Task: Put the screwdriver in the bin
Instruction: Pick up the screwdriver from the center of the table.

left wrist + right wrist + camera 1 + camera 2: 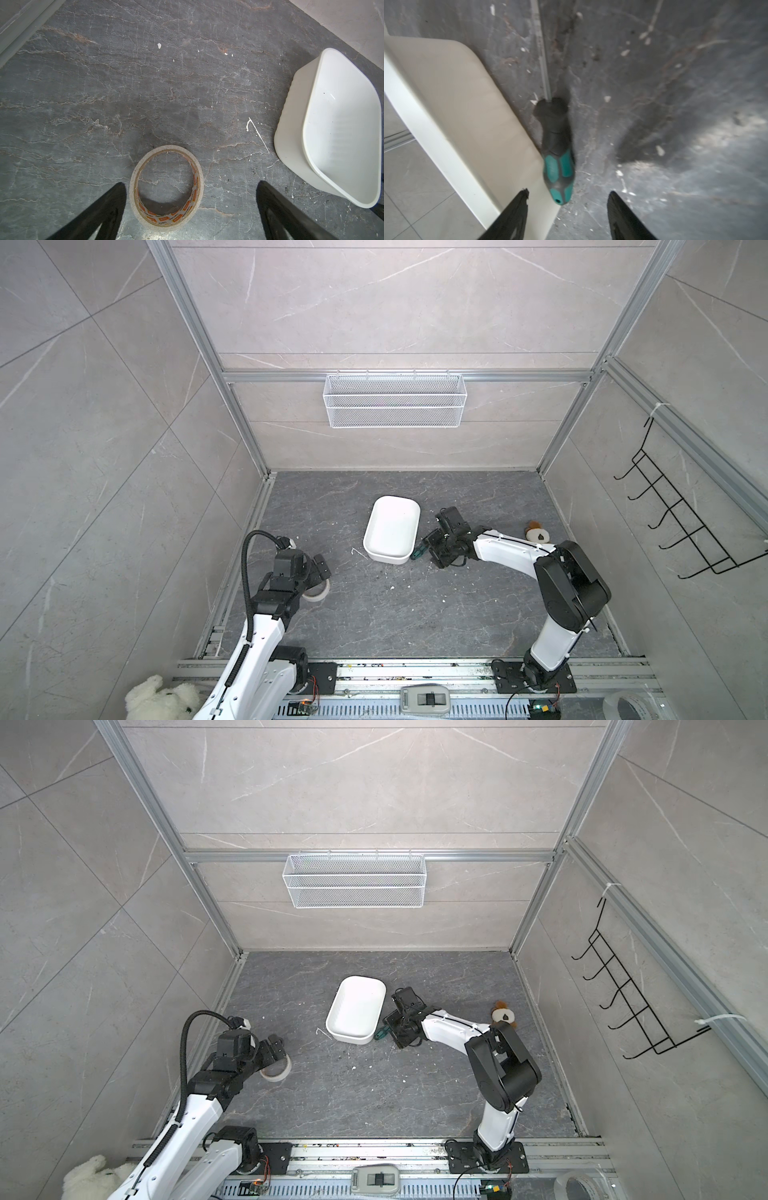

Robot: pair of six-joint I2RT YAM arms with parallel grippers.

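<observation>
The screwdriver (pixel 557 151) is lying on the bench (pixel 415 614), touching the outer wall of the bin (pixel 390 531). My right claw (pixel 568 205) is standing apart around its handle end, not clamping it. My left claw (pixel 191 199) is standing apart over a tape roll (pixel 166 187).

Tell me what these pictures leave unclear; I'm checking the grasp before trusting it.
- Screwdriver: right wrist view is blurred; contact with the right gripper unclear.
- Screwdriver shaft: in both top views, too small beside the bin.
- Left gripper: only its fingertips show; the frame edge cuts off the rest.
</observation>
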